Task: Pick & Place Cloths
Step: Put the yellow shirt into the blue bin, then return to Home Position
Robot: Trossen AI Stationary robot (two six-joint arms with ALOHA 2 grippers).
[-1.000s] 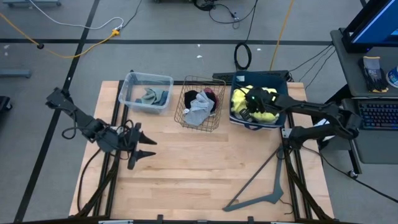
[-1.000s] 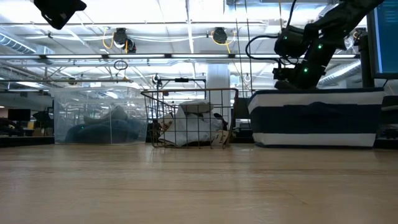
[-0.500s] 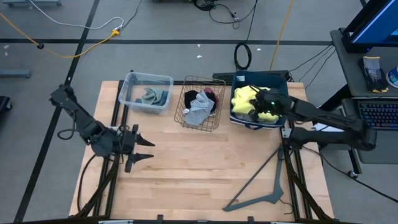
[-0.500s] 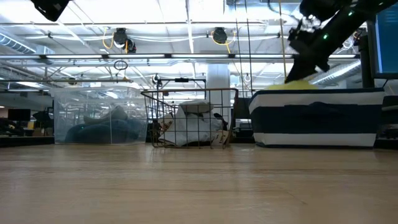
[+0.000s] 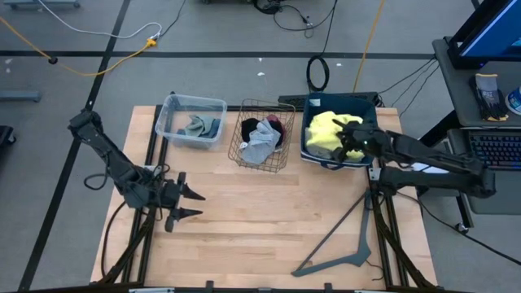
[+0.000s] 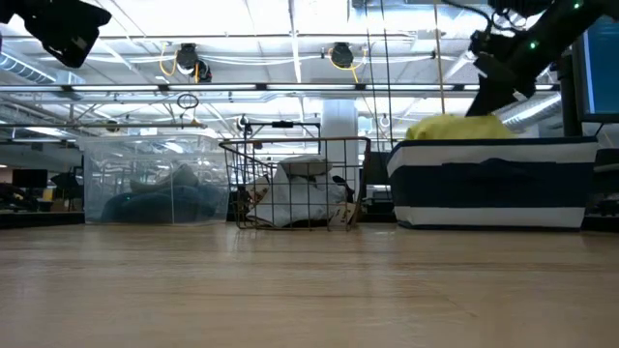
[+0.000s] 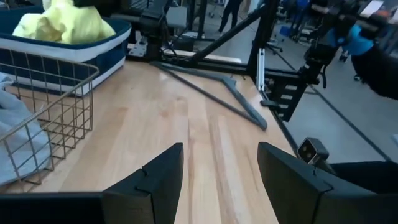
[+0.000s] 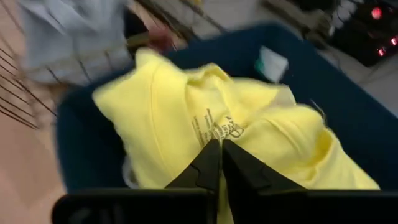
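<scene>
1. At the left of the high view, the left hand (image 5: pixel 186 204) is held partly open above the bare bench (image 5: pixel 244 220), nothing between its fingers; since the earlier frame it has been drawn slightly lower in the frame.
2. In the upper left, grey-green cloth (image 5: pixel 200 126) is seen in the clear bin (image 5: pixel 190 120).
3. At upper centre, light grey cloth (image 5: pixel 260 144) and black cloth (image 5: pixel 262 126) are held in the wire basket (image 5: pixel 264 135).
4. In the upper right, the yellow cloth (image 5: pixel 327 130) is gripped by the right hand (image 5: pixel 352 140), closed tight on a fold over the navy bin (image 5: pixel 338 133).
5. Compared with the earlier frame, the yellow cloth has been pulled up and is now seen above the bin's rim in the low view.
6. The lift is judged best done straight up until the trailing fabric is clear of the rim, so the bin is not dragged.
7. The grey V-shaped bar (image 5: pixel 346 244) is left at lower right.
</scene>
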